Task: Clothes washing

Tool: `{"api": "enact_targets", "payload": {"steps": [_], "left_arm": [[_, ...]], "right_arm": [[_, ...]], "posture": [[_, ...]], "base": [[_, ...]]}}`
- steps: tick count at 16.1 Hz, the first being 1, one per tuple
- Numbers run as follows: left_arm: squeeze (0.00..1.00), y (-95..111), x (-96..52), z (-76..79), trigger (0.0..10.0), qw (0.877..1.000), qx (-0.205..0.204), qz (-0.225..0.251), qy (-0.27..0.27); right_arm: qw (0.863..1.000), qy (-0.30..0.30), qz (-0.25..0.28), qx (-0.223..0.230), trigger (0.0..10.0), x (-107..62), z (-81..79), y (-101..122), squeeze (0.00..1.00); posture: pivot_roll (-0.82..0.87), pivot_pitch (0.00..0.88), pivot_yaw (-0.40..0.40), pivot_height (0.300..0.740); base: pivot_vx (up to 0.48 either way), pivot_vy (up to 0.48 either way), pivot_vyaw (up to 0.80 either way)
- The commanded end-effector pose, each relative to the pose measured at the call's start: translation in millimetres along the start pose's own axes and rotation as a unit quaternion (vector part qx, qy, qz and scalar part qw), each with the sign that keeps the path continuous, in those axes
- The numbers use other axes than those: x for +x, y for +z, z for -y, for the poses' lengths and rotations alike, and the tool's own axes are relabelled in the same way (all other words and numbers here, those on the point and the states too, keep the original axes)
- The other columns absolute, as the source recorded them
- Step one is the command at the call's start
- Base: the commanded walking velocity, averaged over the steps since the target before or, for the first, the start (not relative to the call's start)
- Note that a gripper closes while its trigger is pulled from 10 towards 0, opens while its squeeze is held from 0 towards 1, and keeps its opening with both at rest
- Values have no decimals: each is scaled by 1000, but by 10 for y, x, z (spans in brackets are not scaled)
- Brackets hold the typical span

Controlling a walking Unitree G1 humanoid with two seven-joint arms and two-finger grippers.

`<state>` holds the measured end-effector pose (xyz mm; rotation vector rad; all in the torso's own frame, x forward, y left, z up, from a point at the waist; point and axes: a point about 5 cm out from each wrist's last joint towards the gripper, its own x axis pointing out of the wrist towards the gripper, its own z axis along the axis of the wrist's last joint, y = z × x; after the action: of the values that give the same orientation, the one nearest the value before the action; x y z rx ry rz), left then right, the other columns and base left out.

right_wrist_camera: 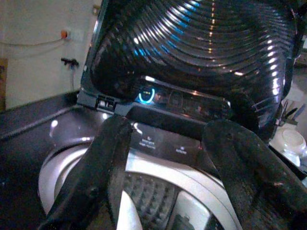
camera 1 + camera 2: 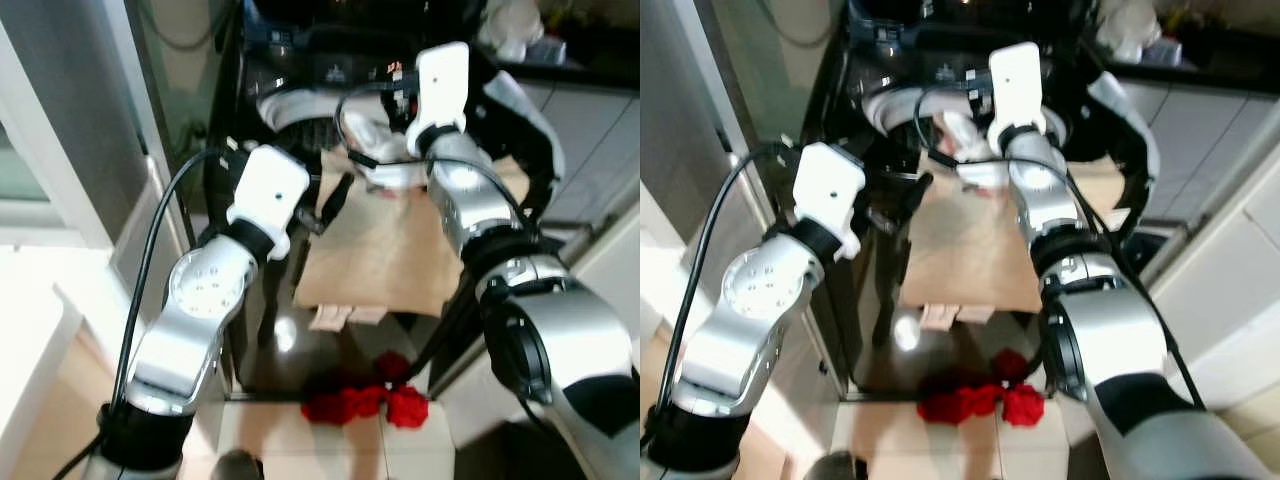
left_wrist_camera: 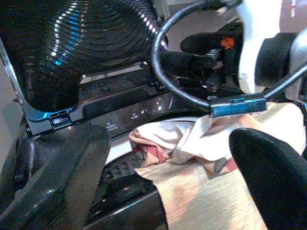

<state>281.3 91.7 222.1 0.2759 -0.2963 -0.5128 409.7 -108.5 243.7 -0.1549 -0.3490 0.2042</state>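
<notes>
one top-loading washing machine (image 1: 158,139) stands with its ribbed black lid (image 1: 192,52) raised and its drum (image 1: 153,191) exposed, and one pale, patterned garment (image 3: 192,143) lies bunched on the rim at the drum's edge, above one tan cloth (image 2: 385,250) draped down the machine's front. the right gripper (image 1: 160,158) hovers over the drum with its two fingers spread wide and nothing between them, while the left gripper (image 3: 163,182) hangs just beside the garment, also wide open and empty. one red cloth (image 2: 365,400) lies on the floor (image 2: 330,440) below.
</notes>
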Motion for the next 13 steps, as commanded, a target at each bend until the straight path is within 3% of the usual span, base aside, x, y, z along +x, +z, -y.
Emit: {"api": "enact_targets", "payload": {"steps": [1, 3, 5, 8, 9, 11, 13], "left_arm": [[0, 20, 2, 12, 10000, 1000, 3, 3, 1], [0, 9, -10, 20, 10000, 1000, 3, 1, 1], [0, -24, -44, -6, 10000, 1000, -14, -5, 0], [0, -74, -89, 10, 10000, 999, -34, -9, -29], [0, -82, -94, 13, 10000, 999, -36, -11, -37], [0, -104, -145, 70, 10000, 991, -56, -28, -114], [0, -183, -304, 89, 10000, 972, -41, -81, -216]], "right_arm": [[999, -16, 27, 18, 10000, -32, 71, 42, 0], [997, -14, 20, 67, 10000, -166, 27, -92, 0], [991, 30, 14, 127, 10000, -466, -18, -167, 0], [989, 43, 6, 140, 10000, -757, 94, -243, 0], [990, 39, 0, 139, 10000, -783, 124, -276, 0], [989, 29, -36, 138, 10000, -845, 173, -377, 0], [986, 42, -76, 141, 10000, -790, 97, -513, 0]], "posture": [[97, 0, -81, 740], [94, 0, -83, 740], [77, 0, -73, 740], [49, 0, -55, 740], [49, 0, -55, 740], [40, 0, -40, 740], [50, 0, -39, 740]], "base": [[0, 0, 0], [0, 0, 0], [0, 0, 0], [0, 0, 0], [0, 0, 0], [0, 0, 0], [0, 0, 0]]}}
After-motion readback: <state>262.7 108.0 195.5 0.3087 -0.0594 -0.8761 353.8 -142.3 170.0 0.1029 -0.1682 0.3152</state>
